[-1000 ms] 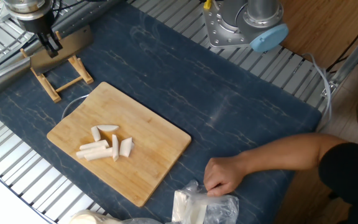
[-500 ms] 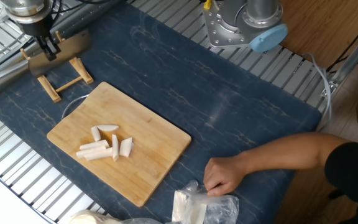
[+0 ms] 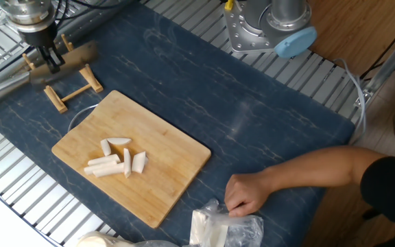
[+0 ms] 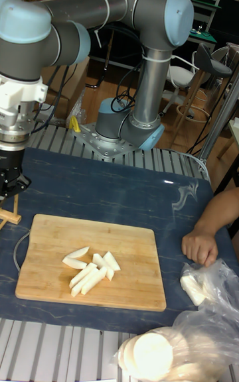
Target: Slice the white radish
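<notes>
The white radish (image 3: 115,159) lies as several cut sticks and wedges on a wooden cutting board (image 3: 173,161); the same radish pieces (image 4: 89,268) sit left of centre on the board (image 4: 133,289) in the tall view. My gripper (image 3: 49,60) hangs at the far left, well away from the board, above a small wooden stand (image 3: 74,89). It is shut on a knife with a broad dull blade (image 3: 74,52) that looks blurred. In the tall view the gripper (image 4: 9,186) is at the left edge over the stand (image 4: 9,213), and the knife does not show.
A person's hand (image 3: 242,193) rests on the dark mat right of the board, beside a plastic bag (image 3: 221,230) of white pieces. Another bag holding round white discs (image 4: 153,354) lies at the front. The arm's base (image 3: 266,27) stands at the back.
The gripper and the knife blade have shifted a little left and down toward the stand. The radish pieces and the person's hand have not moved.
</notes>
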Controlling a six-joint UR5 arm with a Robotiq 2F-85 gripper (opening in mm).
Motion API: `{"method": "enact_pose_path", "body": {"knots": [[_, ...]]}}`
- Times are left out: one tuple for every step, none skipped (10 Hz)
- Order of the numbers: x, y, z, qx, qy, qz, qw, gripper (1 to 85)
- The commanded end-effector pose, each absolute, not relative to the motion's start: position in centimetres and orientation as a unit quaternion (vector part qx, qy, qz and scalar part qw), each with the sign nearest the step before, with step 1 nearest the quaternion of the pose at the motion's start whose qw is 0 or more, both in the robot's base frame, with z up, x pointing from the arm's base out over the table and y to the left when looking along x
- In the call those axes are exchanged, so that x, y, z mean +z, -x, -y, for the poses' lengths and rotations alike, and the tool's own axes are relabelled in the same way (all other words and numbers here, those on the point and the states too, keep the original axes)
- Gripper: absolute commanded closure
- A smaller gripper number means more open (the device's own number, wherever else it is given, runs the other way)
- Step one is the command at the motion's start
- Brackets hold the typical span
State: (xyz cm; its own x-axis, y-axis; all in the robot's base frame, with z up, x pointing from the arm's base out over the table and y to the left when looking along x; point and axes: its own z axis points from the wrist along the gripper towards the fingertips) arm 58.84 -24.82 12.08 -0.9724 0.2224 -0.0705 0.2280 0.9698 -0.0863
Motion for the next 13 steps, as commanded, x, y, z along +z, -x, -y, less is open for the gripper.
{"method": "enact_pose_path", "body": {"knots": [[10.6,-59.5,24.8,-0.031,-0.117,-0.992,0.045,84.7],[10.2,-59.7,24.8,-0.027,-0.115,-0.992,0.049,84.7],[9.7,-59.8,24.8,-0.025,-0.115,-0.992,0.051,84.7],[9.3,-60.1,24.6,-0.022,-0.114,-0.992,0.055,84.7],[9.0,-60.3,24.6,-0.021,-0.111,-0.992,0.059,84.7],[8.8,-60.4,24.5,-0.017,-0.112,-0.992,0.061,84.7],[8.7,-60.4,24.3,-0.013,-0.111,-0.992,0.06,84.7],[8.5,-60.3,24.2,-0.009,-0.113,-0.992,0.06,84.7],[8.3,-59.9,24.1,-0.007,-0.111,-0.992,0.054,84.7],[8.2,-59.8,24.1,-0.005,-0.106,-0.993,0.052,84.7],[7.9,-59.8,24.1,-0.002,-0.102,-0.993,0.056,84.7],[7.7,-59.9,24.2,-0.004,-0.097,-0.994,0.058,84.7],[7.7,-59.9,24.4,-0.006,-0.092,-0.994,0.059,84.7]]}}
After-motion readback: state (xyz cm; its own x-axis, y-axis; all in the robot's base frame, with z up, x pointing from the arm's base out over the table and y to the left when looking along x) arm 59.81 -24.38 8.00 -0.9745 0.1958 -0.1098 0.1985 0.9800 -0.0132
